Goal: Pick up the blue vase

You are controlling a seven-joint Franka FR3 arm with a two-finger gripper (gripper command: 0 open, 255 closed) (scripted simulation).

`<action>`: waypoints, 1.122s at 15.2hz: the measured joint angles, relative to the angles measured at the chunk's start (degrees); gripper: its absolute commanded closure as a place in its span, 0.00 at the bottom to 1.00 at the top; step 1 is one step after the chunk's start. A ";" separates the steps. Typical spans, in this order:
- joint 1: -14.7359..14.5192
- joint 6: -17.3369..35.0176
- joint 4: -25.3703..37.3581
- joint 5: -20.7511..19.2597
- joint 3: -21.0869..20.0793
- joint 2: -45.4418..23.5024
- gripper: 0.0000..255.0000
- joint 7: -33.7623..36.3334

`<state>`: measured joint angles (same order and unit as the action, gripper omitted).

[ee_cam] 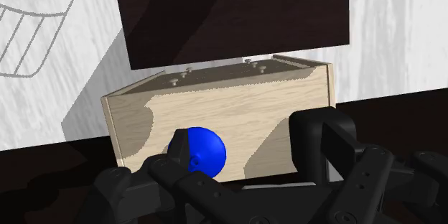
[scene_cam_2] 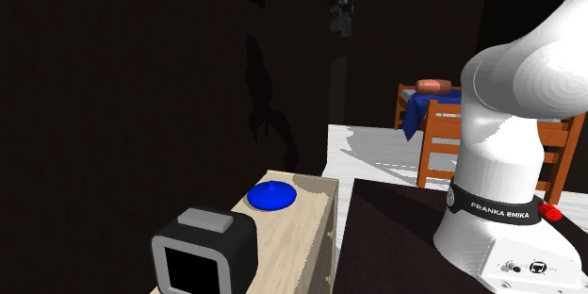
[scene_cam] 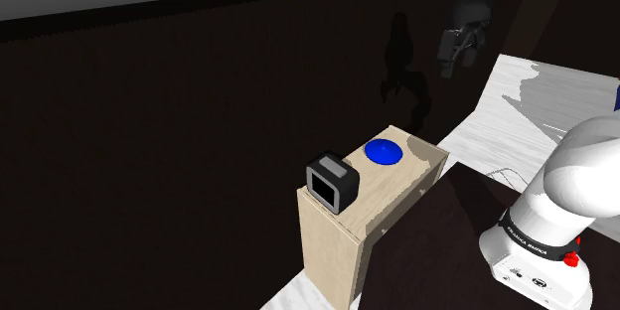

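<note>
The blue vase [scene_cam: 383, 151] is a low, rounded shape on top of a light wooden cabinet [scene_cam: 348, 238], near the end closest to the wall. It also sits on the cabinet top in the second exterior view [scene_cam_2: 271, 195]. My black gripper [scene_cam: 454, 64] hangs high above the cabinet, well clear of the vase, with its fingers apart and nothing between them. In the wrist view the vase [ee_cam: 203, 151] lies far below, partly behind one finger [ee_cam: 179, 146], and the gripper [ee_cam: 248, 140] is open over the cabinet top [ee_cam: 244, 104].
A black boxy device [scene_cam: 331, 181] with a grey top stands on the cabinet's other end. A dark wall rises behind the cabinet. The robot's white base [scene_cam_2: 499, 236] is beside it. A wooden bed with a blue blanket stands farther off on pale floor.
</note>
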<state>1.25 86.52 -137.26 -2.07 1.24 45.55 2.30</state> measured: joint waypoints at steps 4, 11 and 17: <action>0.34 4.34 -2.45 -0.30 0.82 -1.73 0.00 -0.34; 1.49 19.36 -8.01 -1.20 3.88 -10.34 0.00 -1.90; 2.13 32.15 -9.62 -1.04 6.58 -20.75 0.00 -3.69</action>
<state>3.38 118.67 -146.87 -3.11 7.82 24.81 -1.39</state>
